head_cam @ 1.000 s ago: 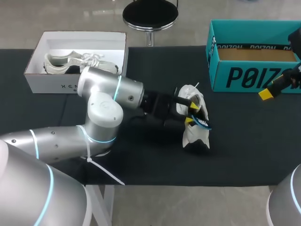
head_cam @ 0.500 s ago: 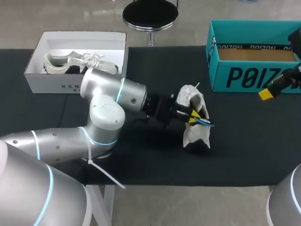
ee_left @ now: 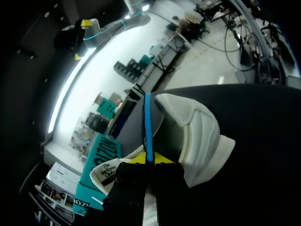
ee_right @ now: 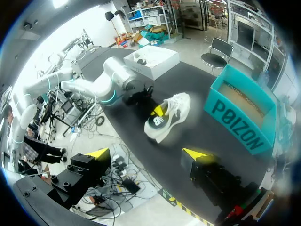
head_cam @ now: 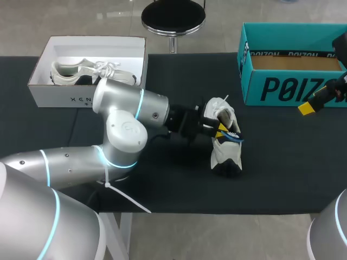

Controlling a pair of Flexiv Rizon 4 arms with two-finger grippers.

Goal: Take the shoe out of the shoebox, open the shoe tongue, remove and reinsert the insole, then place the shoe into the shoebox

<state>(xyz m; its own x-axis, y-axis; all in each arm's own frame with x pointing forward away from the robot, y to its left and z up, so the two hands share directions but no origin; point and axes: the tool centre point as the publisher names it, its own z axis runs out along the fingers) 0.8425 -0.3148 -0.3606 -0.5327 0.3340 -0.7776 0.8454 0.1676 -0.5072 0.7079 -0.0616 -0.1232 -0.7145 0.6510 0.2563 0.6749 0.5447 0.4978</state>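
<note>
A white sneaker stands on the black table a little right of centre, also seen as the sneaker in the right wrist view. My left gripper reaches into its opening and is shut on the thin blue insole. In the left wrist view the insole's blue edge rises from between the yellow tips of the left gripper, with the shoe's heel beside it. My right gripper hangs open at the far right, in front of the teal shoebox; the right gripper holds nothing.
A white shoebox at the back left holds another pale sneaker. The teal shoebox stands open at the back right. My left arm lies across the table's left half.
The left gripper's fingers have closed on the blue insole. The insole's edge and the shoe's top have shifted slightly up and left with it. The right arm has not moved.
</note>
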